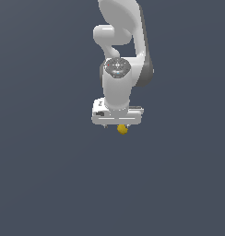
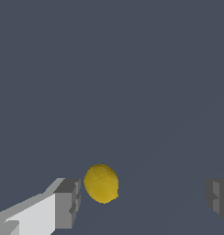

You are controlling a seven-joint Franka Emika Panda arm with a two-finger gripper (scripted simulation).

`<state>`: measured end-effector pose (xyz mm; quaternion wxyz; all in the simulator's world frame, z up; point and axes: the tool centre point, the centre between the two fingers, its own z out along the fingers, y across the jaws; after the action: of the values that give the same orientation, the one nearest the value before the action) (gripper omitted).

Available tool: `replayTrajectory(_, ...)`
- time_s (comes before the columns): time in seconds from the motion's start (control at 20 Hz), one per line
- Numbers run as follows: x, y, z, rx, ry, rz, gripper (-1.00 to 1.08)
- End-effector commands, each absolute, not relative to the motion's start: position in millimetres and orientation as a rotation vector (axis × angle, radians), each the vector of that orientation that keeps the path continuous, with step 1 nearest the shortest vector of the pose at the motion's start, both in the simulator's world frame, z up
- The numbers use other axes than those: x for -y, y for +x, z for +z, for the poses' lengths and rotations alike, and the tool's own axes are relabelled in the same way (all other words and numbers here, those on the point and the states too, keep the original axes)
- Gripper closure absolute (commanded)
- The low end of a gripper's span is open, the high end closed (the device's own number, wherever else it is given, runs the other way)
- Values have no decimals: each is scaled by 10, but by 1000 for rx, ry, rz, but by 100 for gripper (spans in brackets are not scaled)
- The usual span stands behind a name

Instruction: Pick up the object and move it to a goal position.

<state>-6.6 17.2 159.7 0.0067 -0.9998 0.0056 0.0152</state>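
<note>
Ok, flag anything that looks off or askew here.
Nothing damaged or spilled. One oddity: the yellow lump sits off-centre in the open gripper, close to one finger and far from the other.

The arm [image 1: 118,69] is glossy white, built of fat rounded segments that swell at each joint. A dark grey band runs down its side on the exterior view's right, curving like a shadowed seam. Midway sits a round silvery-grey cap [image 1: 117,67] with small dark marks around a paler centre. Below it a smooth white cylinder widens into a flat, boxy white block with small dark markings on its face. The tool [image 2: 143,198] has blocky fingers: white bodies ending in square grey pads [image 2: 68,203] with stepped, ridged faces.
</note>
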Motion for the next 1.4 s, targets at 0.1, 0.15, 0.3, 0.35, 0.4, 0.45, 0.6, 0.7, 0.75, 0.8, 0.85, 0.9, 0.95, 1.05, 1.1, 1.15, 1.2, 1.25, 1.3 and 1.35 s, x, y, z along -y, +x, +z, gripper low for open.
replayTrajectory(0.1,-148,-64,1597,-18,-3129,48,-92)
replayTrajectory(0.15,-118,-62,1598,-18,-3131,49,-92)
replayTrajectory(0.3,30,-54,1601,-19,-3140,55,-92)
replayTrajectory(0.35,72,-52,1602,-20,-3142,57,-92)
replayTrajectory(0.4,101,-51,1603,-20,-3144,58,-92)
replayTrajectory(0.45,119,-50,1604,-20,-3146,59,-92)
replayTrajectory(0.6,106,-51,1602,-20,-3145,58,-92)
replayTrajectory(0.7,94,-61,1584,-20,-3145,57,-92)
replayTrajectory(0.75,84,-69,1571,-20,-3145,56,-92)
replayTrajectory(0.8,70,-80,1553,-19,-3145,55,-92)
replayTrajectory(0.85,53,-93,1532,-19,-3145,54,-92)
replayTrajectory(0.9,33,-108,1506,-18,-3146,52,-92)
replayTrajectory(0.95,10,-126,1478,-18,-3146,51,-92)
replayTrajectory(1.05,-43,-170,1413,-17,-3146,46,-92)
replayTrajectory(1.1,-74,-196,1376,-16,-3146,43,-92)
replayTrajectory(1.15,-107,-226,1335,-15,-3146,41,-92)
replayTrajectory(1.2,-143,-259,1290,-14,-3146,38,-92)
replayTrajectory(1.25,-182,-295,1243,-13,-3146,35,-92)
replayTrajectory(1.3,-223,-336,1194,-11,-3146,31,-92)
replayTrajectory(1.35,-267,-380,1142,-10,-3146,27,-92)
